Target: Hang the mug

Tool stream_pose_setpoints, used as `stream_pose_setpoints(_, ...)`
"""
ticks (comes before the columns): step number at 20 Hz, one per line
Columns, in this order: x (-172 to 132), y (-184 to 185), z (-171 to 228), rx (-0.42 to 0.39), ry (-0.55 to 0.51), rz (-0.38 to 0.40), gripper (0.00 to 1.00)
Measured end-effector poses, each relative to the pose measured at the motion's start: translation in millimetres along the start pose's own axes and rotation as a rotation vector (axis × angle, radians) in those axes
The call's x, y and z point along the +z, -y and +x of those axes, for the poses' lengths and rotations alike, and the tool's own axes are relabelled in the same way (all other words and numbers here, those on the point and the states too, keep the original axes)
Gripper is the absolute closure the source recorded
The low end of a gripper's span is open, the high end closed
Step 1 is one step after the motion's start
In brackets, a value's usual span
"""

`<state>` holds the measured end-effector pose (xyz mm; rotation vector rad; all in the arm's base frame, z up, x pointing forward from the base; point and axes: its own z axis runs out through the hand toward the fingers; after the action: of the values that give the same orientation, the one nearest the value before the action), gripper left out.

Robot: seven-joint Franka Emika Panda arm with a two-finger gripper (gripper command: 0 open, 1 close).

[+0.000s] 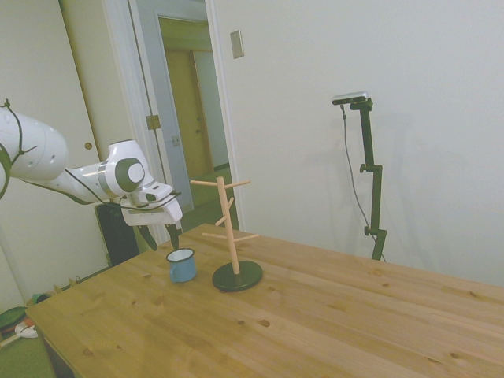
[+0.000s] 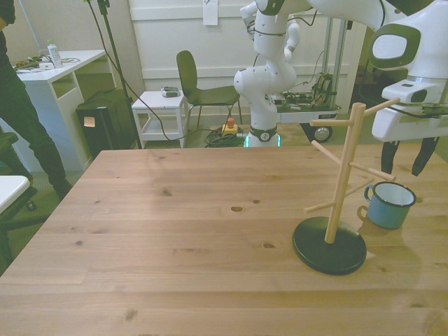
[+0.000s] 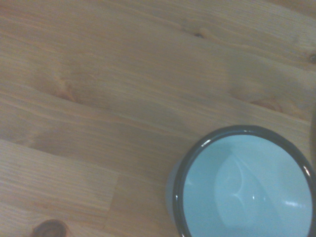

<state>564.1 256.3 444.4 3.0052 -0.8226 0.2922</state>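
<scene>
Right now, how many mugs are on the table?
1. The mug stands upright on the table, beside the wooden peg stand, below the open gripper. None hangs on the pegs.

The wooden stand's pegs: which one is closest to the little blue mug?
The lowest peg on the mug's side of the stand, angling up just above the mug's rim. The other pegs sit higher or point toward the front view's left.

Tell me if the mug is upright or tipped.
Upright. The mug stands on its base on the table, rim up; the wrist view looks straight into its empty inside.
</scene>
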Motion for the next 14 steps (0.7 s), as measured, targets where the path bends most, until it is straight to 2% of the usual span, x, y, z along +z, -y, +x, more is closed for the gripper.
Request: stream_pose_setpoints(14, 41.0, 48.8, -5.2, -0.039, 0.017, -0.031, 0.0)
